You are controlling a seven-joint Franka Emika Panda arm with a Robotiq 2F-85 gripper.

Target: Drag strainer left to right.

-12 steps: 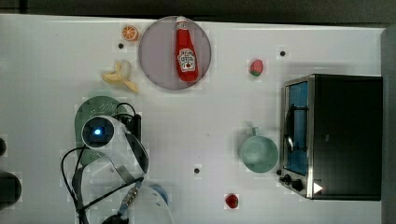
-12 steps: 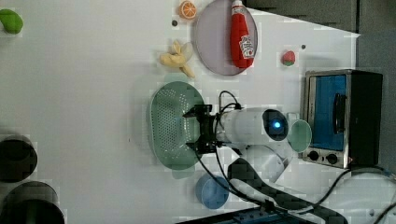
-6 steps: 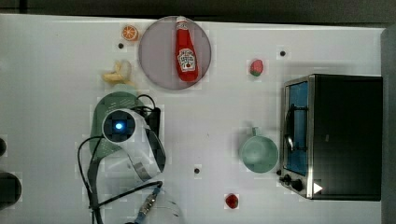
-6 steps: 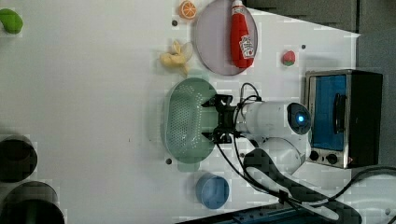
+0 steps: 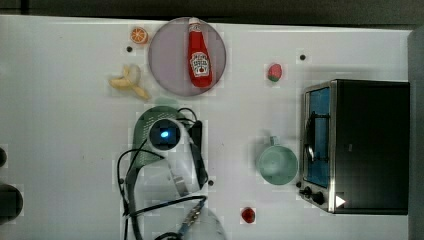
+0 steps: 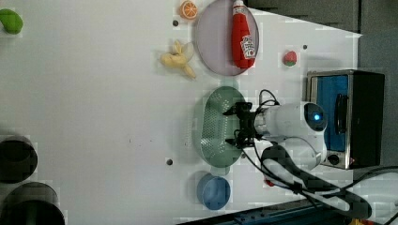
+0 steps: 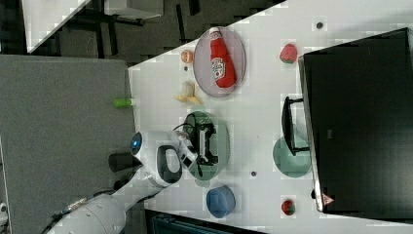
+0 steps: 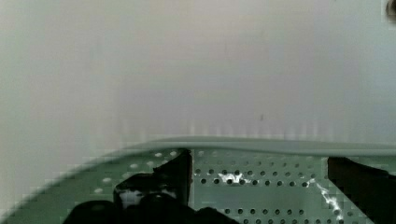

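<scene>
A white counter [image 5: 60,125] carries a pale green oval strainer [image 6: 213,126]. It lies just below a grey plate [image 5: 170,55] holding a ketchup bottle [image 5: 200,55], as the top view shows them, with a banana [image 5: 127,82] near the plate. The arm's gripper [image 6: 235,126] reaches down inside the strainer, its two black fingers [image 8: 159,179] spread wide apart, holding nothing. The wrist view shows the fingers low against the perforated inner wall, just under the rim.

The drag looks underway. To do it well, the fingers probably need to stay low inside the bowl, pushing against the wall evenly and level, so the strainer slides rather than tips. Toward the top view's right stand a mint cup [image 5: 277,164] and a toaster oven [image 5: 360,145]; stopping short of the cup seems wise.
</scene>
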